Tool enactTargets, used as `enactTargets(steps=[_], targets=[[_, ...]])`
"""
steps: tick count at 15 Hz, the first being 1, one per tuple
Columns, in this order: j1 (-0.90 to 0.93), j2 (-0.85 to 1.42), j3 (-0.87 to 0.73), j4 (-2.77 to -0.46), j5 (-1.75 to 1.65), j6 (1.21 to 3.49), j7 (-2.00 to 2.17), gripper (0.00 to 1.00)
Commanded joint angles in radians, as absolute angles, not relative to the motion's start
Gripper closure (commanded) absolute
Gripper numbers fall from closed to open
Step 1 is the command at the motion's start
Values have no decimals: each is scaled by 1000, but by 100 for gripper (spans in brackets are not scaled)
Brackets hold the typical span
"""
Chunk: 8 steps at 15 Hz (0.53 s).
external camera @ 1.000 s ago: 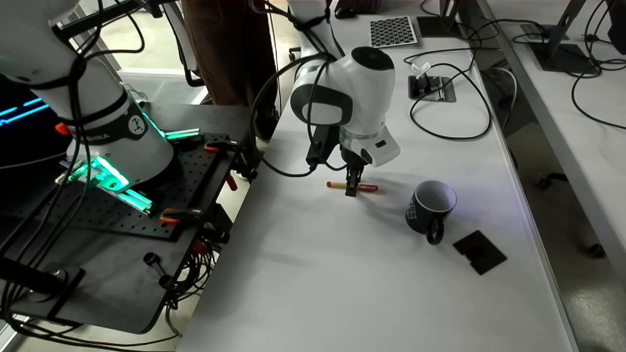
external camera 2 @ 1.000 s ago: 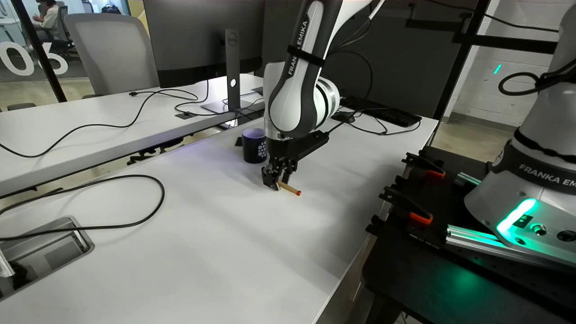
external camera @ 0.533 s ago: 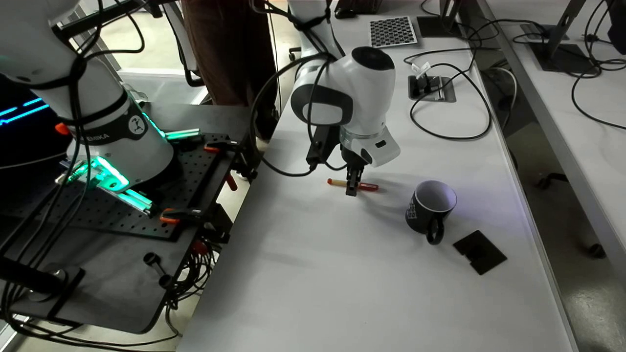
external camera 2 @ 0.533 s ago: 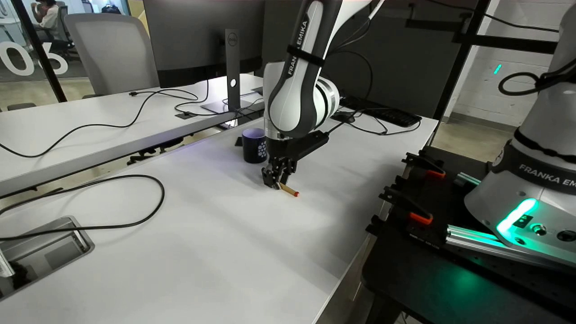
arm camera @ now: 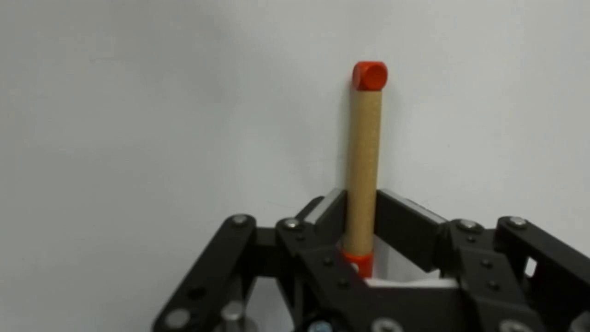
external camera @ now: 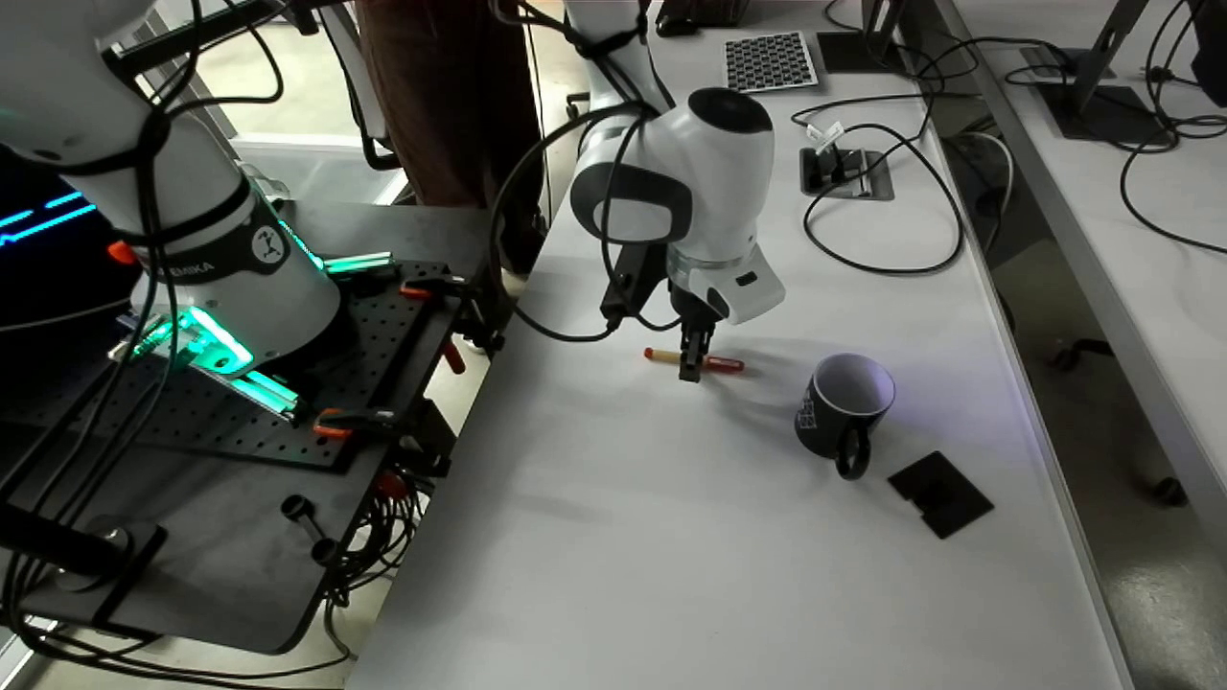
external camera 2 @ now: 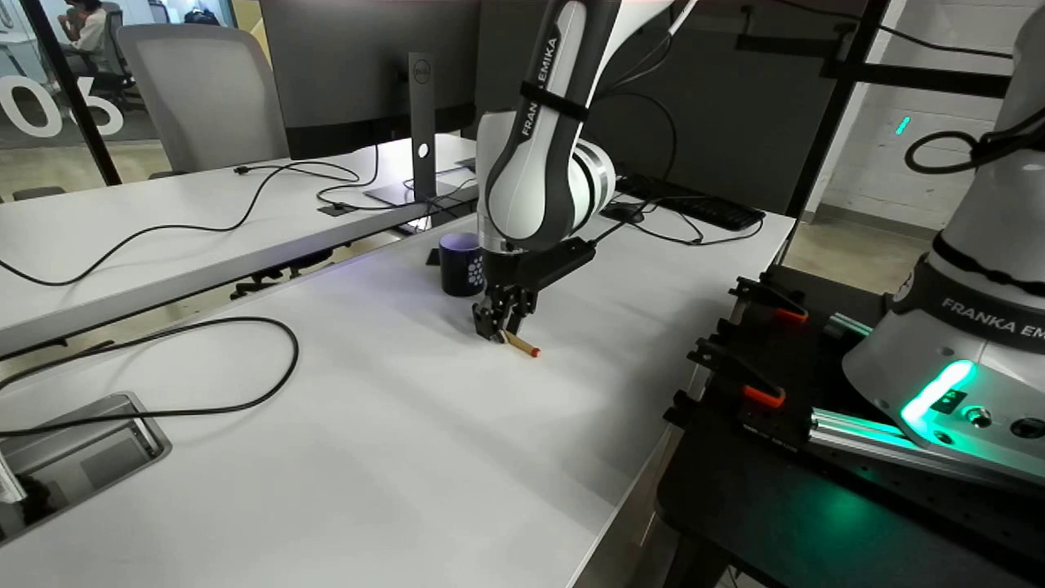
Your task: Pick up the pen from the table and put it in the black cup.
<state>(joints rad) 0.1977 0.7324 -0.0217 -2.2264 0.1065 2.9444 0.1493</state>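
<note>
The pen [arm camera: 365, 157] has shifted slightly, pinched by the nearly closed end effector [arm camera: 362, 200], so lift it gently straight up without loosening.

Claw [arm camera: 362, 196] low, downward, in narrow grip.

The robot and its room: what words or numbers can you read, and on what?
"FRANKA EMIKA", partly covered: robot arm
"FRANKA EM", cut off: robot base
"EMIKA": base's black band
"DELL": monitor stand
"06": glass wall
Too small to read: marks on the black cup, keys on the keyboard
Pen: none readable
</note>
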Motion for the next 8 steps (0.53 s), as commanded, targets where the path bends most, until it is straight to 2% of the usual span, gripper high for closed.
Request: enactTargets(steps=[1,8], targets=[[256,694,-68,-2259,87,2964,208,95],[371,655,-197,-2308,55,2986,271,95]])
